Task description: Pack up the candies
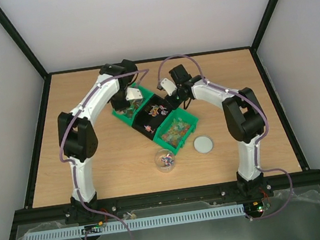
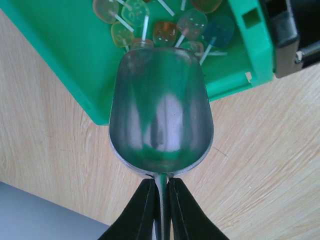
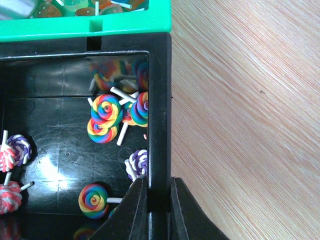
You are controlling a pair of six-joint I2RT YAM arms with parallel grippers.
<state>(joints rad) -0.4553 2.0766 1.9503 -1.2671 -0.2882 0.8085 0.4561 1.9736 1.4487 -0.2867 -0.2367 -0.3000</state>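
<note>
My left gripper [image 2: 161, 185] is shut on the thin handle of an empty metal scoop [image 2: 160, 110]. The scoop's mouth reaches over the rim of a green bin [image 2: 65, 45] and touches translucent candies [image 2: 165, 30] on white sticks. My right gripper [image 3: 158, 192] is shut on the side wall of a black bin [image 3: 159, 100], one finger inside and one outside. Rainbow and purple swirl candies [image 3: 106, 112] lie in that bin. In the top view the left gripper [image 1: 127, 98] and right gripper [image 1: 169, 98] both hang over the row of bins.
A second green bin [image 1: 176, 129] of mixed candies stands at the near right of the black bin [image 1: 152, 116]. A clear jar [image 1: 164, 160] with a few candies stands in front of it, and a round grey lid [image 1: 203, 144] lies to its right.
</note>
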